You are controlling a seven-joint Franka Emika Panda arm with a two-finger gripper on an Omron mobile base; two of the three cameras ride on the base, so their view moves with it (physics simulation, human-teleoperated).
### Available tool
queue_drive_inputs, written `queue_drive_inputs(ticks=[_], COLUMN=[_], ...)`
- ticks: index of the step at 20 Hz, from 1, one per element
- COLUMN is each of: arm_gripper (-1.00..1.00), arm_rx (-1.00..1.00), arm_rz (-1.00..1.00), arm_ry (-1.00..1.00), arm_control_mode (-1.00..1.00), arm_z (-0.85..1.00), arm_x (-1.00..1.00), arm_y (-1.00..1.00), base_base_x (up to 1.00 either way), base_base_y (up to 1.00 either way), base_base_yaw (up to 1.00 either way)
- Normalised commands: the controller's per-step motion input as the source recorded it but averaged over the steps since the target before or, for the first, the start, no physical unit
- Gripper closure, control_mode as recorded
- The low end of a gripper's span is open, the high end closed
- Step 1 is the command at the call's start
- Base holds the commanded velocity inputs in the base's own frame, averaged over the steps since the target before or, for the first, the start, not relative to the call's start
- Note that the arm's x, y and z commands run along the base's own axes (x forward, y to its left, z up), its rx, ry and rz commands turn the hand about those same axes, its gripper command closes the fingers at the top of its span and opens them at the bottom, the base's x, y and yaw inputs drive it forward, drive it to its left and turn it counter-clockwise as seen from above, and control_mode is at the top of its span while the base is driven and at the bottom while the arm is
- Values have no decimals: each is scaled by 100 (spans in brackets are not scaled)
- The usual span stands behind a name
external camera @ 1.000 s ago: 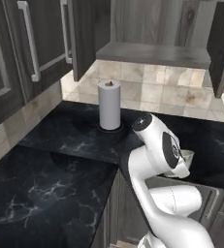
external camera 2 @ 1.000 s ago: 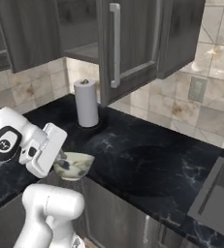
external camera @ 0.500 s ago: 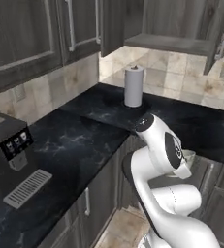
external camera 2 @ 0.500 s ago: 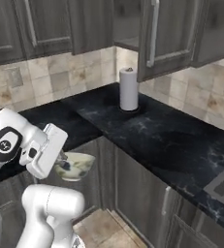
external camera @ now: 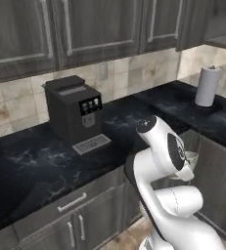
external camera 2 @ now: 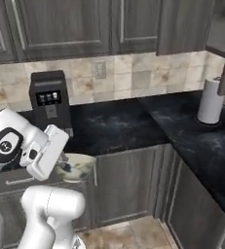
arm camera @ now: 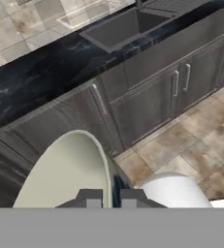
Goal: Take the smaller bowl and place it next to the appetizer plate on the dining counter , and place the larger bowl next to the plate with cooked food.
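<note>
Right base view: gripper (external camera 2: 61, 163) pinched on rim of larger bowl (external camera 2: 75, 166), held in air before grey cabinets (external camera 2: 126, 187), below coffee machine (external camera 2: 48, 100).

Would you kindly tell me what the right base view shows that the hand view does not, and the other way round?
Right base view: a coffee machine, a paper towel roll and a wall outlet. Hand view: a sink set in the worktop. Both: the smaller bowl gripped at its rim by the end effector, black worktop and grey cabinets.
</note>
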Motion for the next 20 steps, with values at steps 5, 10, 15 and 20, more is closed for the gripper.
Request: queue_drive_inputs(ticks=[5, 10, 15, 20], arm_gripper=[100, 100, 100, 100], arm_rx=[0, 0, 0, 0], arm_rz=[0, 0, 0, 0], arm_ry=[0, 0, 0, 0], arm_control_mode=[100, 100, 100, 100], arm_z=[0, 0, 0, 0], arm_x=[0, 0, 0, 0], arm_y=[0, 0, 0, 0], base_base_x=[-27, -18, 0, 0], base_base_y=[66, 64, 50, 30], base_base_yaw=[83, 85, 82, 80])
